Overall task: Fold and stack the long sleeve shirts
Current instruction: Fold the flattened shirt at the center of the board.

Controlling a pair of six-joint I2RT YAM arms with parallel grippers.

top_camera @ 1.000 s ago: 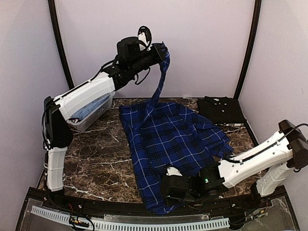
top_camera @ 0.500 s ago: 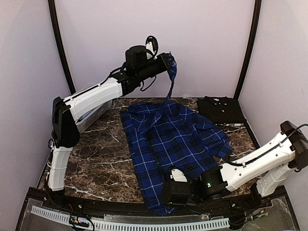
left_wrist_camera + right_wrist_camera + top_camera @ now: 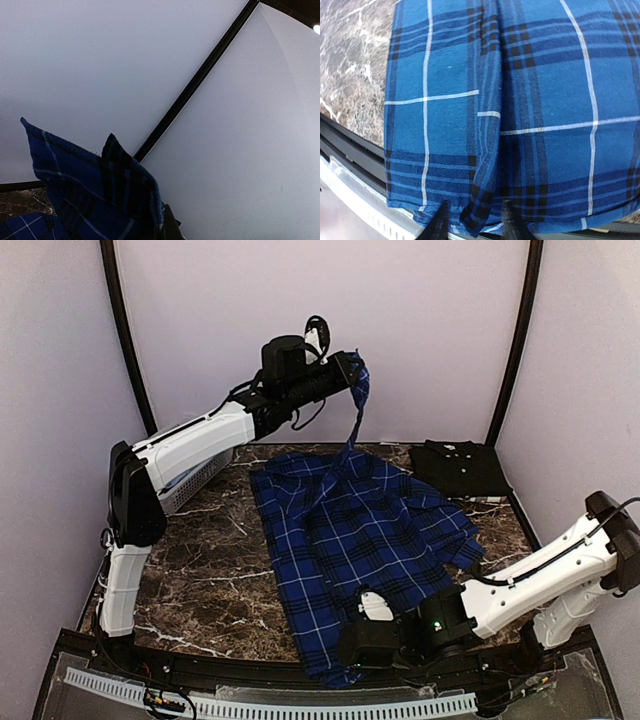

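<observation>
The royal-blue plaid shirt (image 3: 370,530) lies spread on the marble table (image 3: 200,560), its hem at the near edge. My left gripper (image 3: 352,368) is raised high near the back wall and is shut on one plaid sleeve, which hangs from it down to the shirt. In the left wrist view the cloth (image 3: 95,200) bunches at the gripper (image 3: 160,231). My right gripper (image 3: 352,648) is low at the hem. In the right wrist view the right gripper (image 3: 475,227) is open, with its fingertips (image 3: 439,226) either side of a hem fold (image 3: 485,200). The black shirt (image 3: 460,468) lies folded at the back right.
A white lattice basket (image 3: 190,488) holding light cloth stands at the back left, partly behind my left arm. The table's near edge with a black rail (image 3: 350,150) and a white slotted strip (image 3: 300,706) lies just under the hem.
My left gripper has swung right and a little down with the sleeve, then held still. My right gripper has slid slightly toward the near edge along the hem.
</observation>
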